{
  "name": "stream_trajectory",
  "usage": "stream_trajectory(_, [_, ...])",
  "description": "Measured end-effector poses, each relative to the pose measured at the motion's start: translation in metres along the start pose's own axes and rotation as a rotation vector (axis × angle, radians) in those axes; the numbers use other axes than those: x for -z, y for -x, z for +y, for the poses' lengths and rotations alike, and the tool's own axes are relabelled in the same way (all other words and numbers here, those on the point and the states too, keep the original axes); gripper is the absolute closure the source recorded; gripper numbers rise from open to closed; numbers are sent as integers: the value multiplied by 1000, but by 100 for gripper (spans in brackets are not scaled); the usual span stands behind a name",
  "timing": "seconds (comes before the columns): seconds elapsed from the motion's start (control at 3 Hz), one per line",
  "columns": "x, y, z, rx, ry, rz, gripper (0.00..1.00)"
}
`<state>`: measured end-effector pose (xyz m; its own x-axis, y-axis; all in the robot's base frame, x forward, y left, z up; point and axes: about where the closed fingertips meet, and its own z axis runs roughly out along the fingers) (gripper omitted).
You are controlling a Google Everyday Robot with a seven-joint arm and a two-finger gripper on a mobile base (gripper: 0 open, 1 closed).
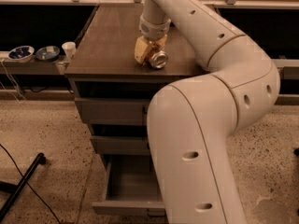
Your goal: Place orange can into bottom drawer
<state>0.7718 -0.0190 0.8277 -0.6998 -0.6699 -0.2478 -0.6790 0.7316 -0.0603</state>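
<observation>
Camera view shows the small orange-gold metal drink can point(157, 58) lying on its side near the front edge of the dark brown cabinet top point(110, 41), its silver end facing outward. The robot's cream two-finger gripper point(150, 52) hangs directly over the can, close to or touching it. The claw is partly open; whether it is closing I cannot tell. Below, the deep grey-brown bottom drawer point(124, 208) stands pulled open, with nothing visible in the part that shows.

The can is probably light, with thin walls that dent under a hard squeeze, and its smooth round side may roll or slip. A moderate pinch across the middle of the body, away from the ends, looks the safest hold.
</observation>
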Motion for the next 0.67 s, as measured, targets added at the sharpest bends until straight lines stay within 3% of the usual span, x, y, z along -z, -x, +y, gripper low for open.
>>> stream_trajectory(0.33, [4, 9, 13, 99, 40, -30, 66])
stream_trajectory(0.67, [24, 13, 31, 257, 67, -58, 89])
